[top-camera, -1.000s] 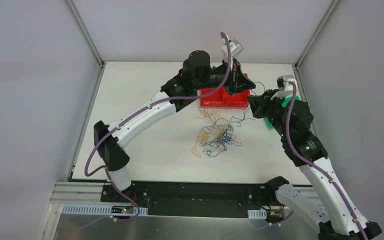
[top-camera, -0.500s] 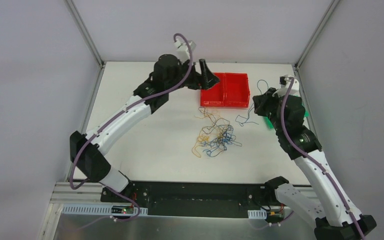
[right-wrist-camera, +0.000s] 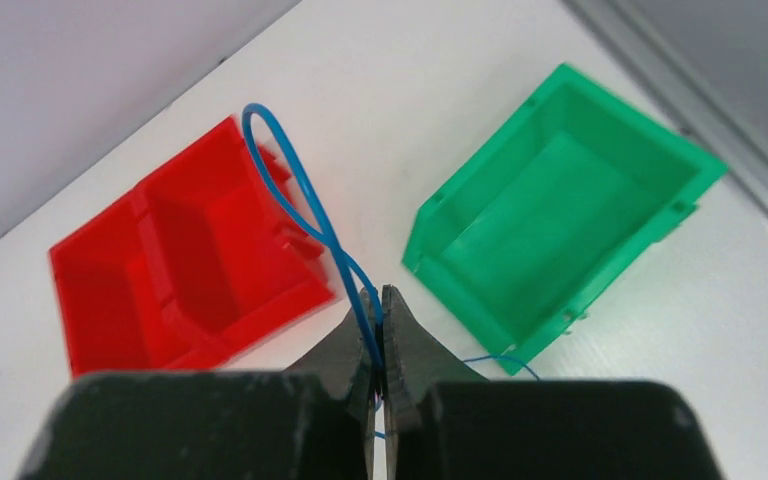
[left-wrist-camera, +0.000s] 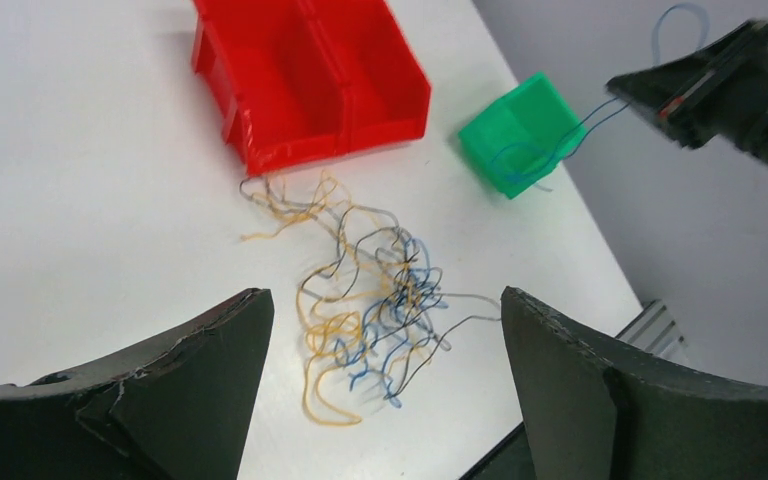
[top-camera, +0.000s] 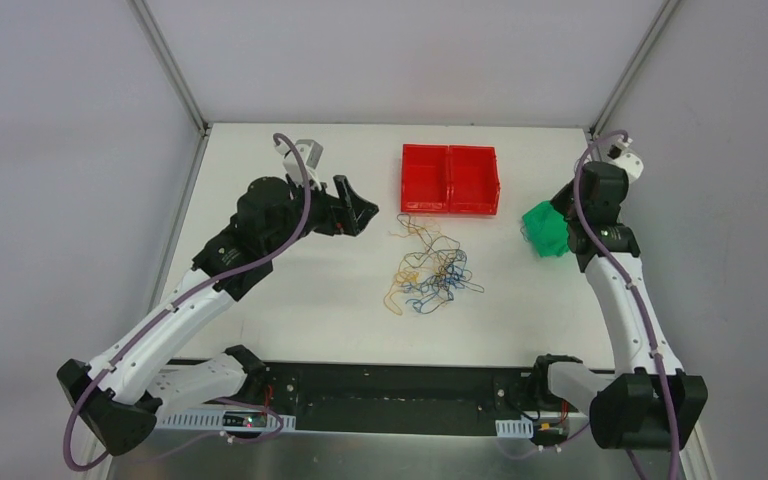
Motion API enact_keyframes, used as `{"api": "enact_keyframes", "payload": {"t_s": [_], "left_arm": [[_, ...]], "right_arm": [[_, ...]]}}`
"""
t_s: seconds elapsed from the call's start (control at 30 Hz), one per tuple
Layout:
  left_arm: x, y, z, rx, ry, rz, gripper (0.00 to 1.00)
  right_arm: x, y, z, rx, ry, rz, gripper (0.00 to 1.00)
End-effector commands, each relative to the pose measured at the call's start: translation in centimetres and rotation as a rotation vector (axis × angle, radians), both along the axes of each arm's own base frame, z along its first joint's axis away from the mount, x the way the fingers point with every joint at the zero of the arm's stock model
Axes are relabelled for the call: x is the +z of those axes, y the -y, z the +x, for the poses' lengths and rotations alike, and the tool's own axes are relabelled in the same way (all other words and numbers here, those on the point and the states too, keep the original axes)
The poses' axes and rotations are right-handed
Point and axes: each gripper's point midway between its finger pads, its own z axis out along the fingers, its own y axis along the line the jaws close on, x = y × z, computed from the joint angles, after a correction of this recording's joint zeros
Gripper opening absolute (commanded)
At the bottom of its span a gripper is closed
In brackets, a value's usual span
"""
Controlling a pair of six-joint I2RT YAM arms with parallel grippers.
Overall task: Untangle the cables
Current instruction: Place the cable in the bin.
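The cables (top-camera: 430,272) lie as a loose tangle of yellow, blue and dark strands on the white table (top-camera: 290,290), just in front of the red bins. My left gripper (top-camera: 356,212) hovers left of the tangle, open and holding nothing. In the left wrist view the tangle (left-wrist-camera: 370,300) shows between its wide-apart fingers (left-wrist-camera: 200,370). My right gripper (right-wrist-camera: 380,300) is raised at the far right, shut on a single blue cable (right-wrist-camera: 282,180). That cable loops upward and trails down toward the green bin (right-wrist-camera: 560,230).
Two joined red bins (top-camera: 450,180) stand at the back centre of the table. The green bin (top-camera: 545,228) sits at the right, near the table's edge and the frame post (top-camera: 620,95). Grey walls close in the sides.
My left arm has pulled back from over the red bins to the left, and its gripper has opened. My right arm has swung right and down, carrying the blue cable off the table.
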Motion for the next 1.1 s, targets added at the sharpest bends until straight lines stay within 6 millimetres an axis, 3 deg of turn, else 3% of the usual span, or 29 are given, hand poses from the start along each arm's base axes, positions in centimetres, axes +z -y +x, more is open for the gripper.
{"api": "enact_keyframes", "payload": {"t_s": [0.0,0.27,0.43,0.53,0.63,0.73,0.87,1.07], "left_arm": [[-3.8,-1.5,-0.7,0.039,-0.056,0.076,0.87],[-4.2,-2.1,-1.4,0.038,-0.073,0.091,0.86],[-4.4,-2.2,-1.5,0.043,-0.078,0.092,0.86],[-4.9,-2.2,-1.5,0.043,-0.088,0.095,0.86],[-5.4,-2.3,-1.6,0.045,-0.097,0.100,0.86],[-5.7,-2.3,-1.6,0.043,-0.102,0.104,0.86],[-6.0,-2.2,-1.6,0.039,-0.107,0.110,0.86],[-6.8,-1.9,-2.1,0.012,-0.129,0.107,0.86]], "right_arm": [[2.5,5.6,1.4,-0.208,0.095,-0.068,0.00],[0.6,11.7,2.9,-0.494,0.064,0.005,0.00],[0.7,14.5,2.1,-0.657,0.026,-0.055,0.00],[-0.2,15.6,1.4,-0.705,-0.028,-0.120,0.00],[-2.5,15.6,1.0,-0.704,-0.127,-0.164,0.00],[-5.8,14.4,0.8,-0.660,-0.234,-0.171,0.00],[-10.2,12.2,0.2,-0.577,-0.376,-0.099,0.00],[-15.3,10.2,-2.0,-0.608,-0.653,0.011,0.00]]}}
